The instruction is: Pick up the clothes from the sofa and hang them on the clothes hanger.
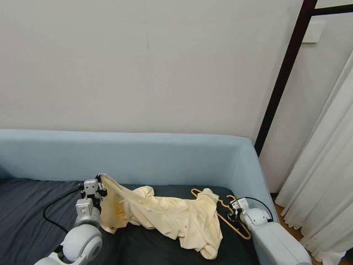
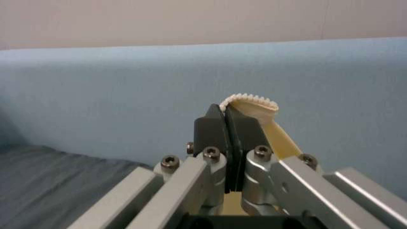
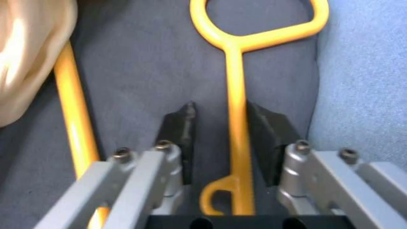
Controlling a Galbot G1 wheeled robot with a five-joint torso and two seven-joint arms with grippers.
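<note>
Soft, even light; faint shadows

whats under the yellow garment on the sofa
The dark seat cushion, and part of the yellow hanger poking out at its right edge. How far the hanger runs beneath is covered. Left gripper pinches the garment's left end.

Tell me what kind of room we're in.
Likely a home living room: light blue fabric sofa, white curtains beside it, pale yellow garment and yellow hanger on its dark seat.
</note>
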